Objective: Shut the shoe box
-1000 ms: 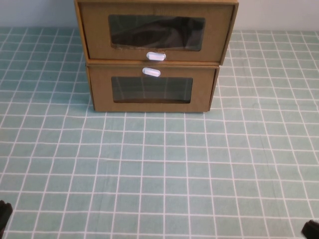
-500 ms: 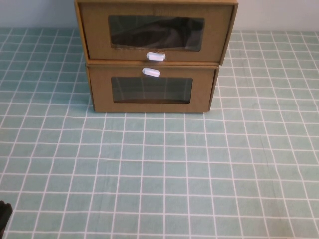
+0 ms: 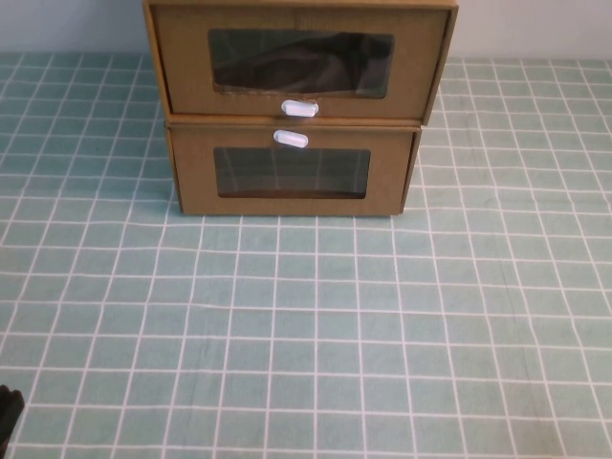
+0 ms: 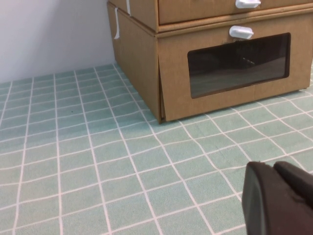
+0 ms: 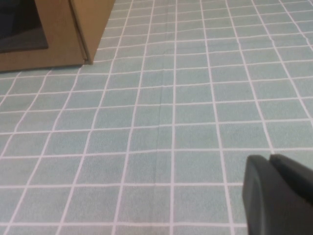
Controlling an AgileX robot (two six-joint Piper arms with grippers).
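Observation:
The shoe box (image 3: 182, 57) is the upper of two stacked brown cardboard boxes at the back middle, with a dark window (image 3: 300, 62) and a white pull tab (image 3: 299, 108) under it. Its front panel looks about flush with its shell. Only its bottom strip (image 4: 195, 11) shows in the left wrist view. My left gripper (image 4: 271, 166) is shut and empty, low over the table at the near left (image 3: 8, 413), far from the boxes. My right gripper (image 5: 268, 158) is shut and empty over the near right, outside the high view.
The lower cardboard box (image 3: 196, 177) has its white tab (image 3: 291, 139) above its window, and also shows in the left wrist view (image 4: 142, 63) and right wrist view (image 5: 63, 29). A green checked cloth (image 3: 306, 325) covers the table. A pale wall stands behind.
The right gripper's tip, at the high view's bottom right corner one second ago, has left that view. The boxes and the left gripper have not moved.

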